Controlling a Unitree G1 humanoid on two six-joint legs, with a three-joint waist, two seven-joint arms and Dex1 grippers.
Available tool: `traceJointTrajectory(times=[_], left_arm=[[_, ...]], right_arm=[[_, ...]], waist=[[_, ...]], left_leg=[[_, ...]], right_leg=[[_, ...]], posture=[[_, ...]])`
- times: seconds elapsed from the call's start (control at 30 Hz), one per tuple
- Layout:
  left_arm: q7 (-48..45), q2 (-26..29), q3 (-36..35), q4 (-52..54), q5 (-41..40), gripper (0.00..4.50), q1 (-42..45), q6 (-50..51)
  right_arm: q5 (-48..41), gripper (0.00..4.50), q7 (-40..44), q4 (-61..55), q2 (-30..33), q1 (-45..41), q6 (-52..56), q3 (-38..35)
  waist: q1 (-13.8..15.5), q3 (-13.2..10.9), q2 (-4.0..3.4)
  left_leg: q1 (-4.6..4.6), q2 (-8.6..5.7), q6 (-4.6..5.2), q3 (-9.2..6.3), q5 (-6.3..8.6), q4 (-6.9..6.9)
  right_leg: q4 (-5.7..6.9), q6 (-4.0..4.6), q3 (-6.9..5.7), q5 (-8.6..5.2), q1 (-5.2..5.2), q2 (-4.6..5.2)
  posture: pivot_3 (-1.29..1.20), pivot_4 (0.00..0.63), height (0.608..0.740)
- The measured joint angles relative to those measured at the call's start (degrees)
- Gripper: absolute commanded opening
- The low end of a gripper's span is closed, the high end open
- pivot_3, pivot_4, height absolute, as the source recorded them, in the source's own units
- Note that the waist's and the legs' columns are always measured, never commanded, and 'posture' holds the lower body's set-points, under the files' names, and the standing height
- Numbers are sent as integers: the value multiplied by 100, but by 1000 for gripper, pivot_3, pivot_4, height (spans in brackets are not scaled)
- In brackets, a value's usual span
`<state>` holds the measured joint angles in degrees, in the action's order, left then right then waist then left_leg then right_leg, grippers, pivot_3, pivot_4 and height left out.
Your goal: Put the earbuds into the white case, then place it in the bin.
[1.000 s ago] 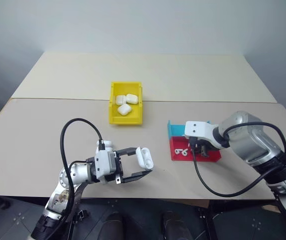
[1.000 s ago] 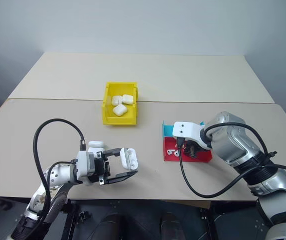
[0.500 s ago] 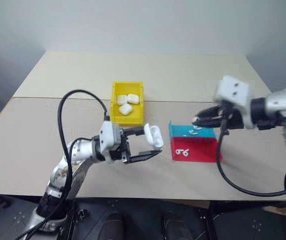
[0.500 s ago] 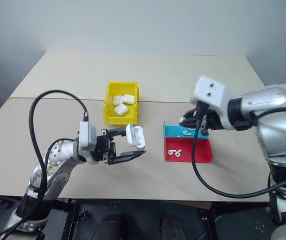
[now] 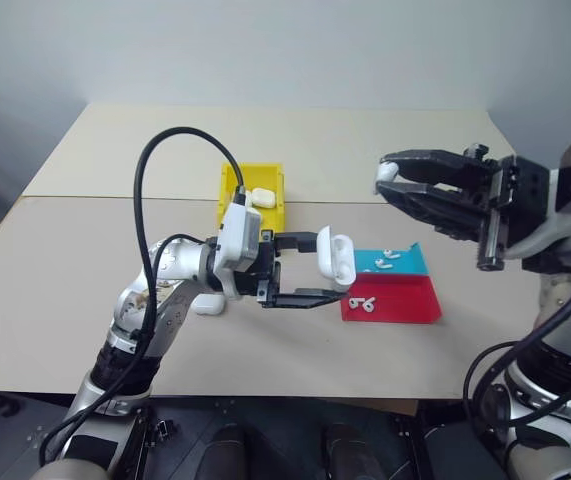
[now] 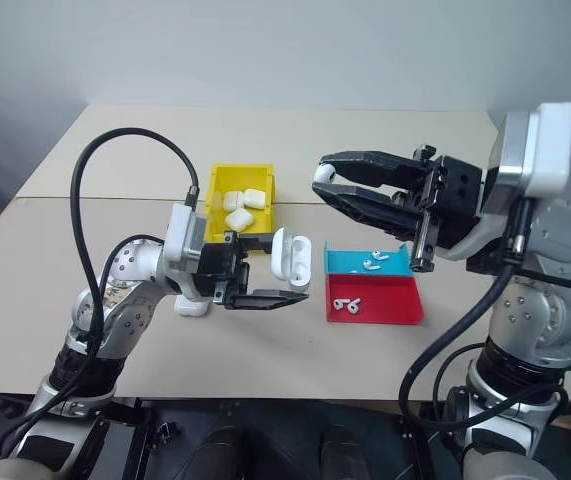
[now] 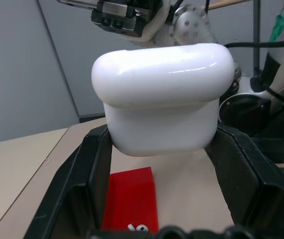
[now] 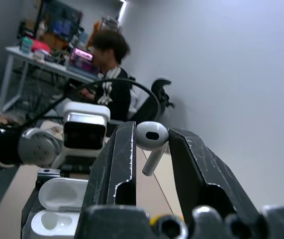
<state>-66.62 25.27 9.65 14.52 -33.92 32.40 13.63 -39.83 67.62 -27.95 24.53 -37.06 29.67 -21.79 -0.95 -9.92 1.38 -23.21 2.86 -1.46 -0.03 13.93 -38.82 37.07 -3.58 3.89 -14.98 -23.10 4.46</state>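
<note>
Clearly, the left gripper [image 5: 327, 272] at centre frame clamps the white case [image 5: 338, 256] between its two black fingers [image 7: 84, 174], pinching the case's lower body from both sides; its lid is flipped open, with the empty sockets visible in the right wrist view. At upper right, the right gripper [image 5: 390, 181] pinches one earbud [image 8: 151, 140] by its head between nearly closed fingertips, stem hanging below, raised above the table and apart from the case. More earbuds [image 5: 363, 303] lie in the red tray [image 5: 405, 302] and in the blue tray [image 5: 410, 262] just behind it, right of centre. The bin [image 5: 231, 190], above centre, holds several white cases. Another case [image 5: 206, 303] lies on the table [image 5: 65, 260] under the left arm.
</note>
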Motion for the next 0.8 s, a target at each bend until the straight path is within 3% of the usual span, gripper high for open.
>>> traceJointTrajectory(times=[0.33, 0.8], left_arm=[[-331, -162, -87, -167, -79, 2717, 4, -108], [-390, -198, -141, -165, -195, 2717, 1, -96]], right_arm=[[-197, 1243, 348, 373, -159, 572, -1316, 793], [-20, 1243, 207, 612, 100, 753, -1810, 1301]], waist=[[1, 0, 0], [9, 0, 0]], left_leg=[[1, 0, 0, 0, 0, 0], [1, 0, 0, 0, 0, 0]], right_leg=[[0, 0, 0, 0, 0, 0], [-1, 0, 0, 0, 0, 0]], posture=[[0, 150, 740], [0, 150, 740]])
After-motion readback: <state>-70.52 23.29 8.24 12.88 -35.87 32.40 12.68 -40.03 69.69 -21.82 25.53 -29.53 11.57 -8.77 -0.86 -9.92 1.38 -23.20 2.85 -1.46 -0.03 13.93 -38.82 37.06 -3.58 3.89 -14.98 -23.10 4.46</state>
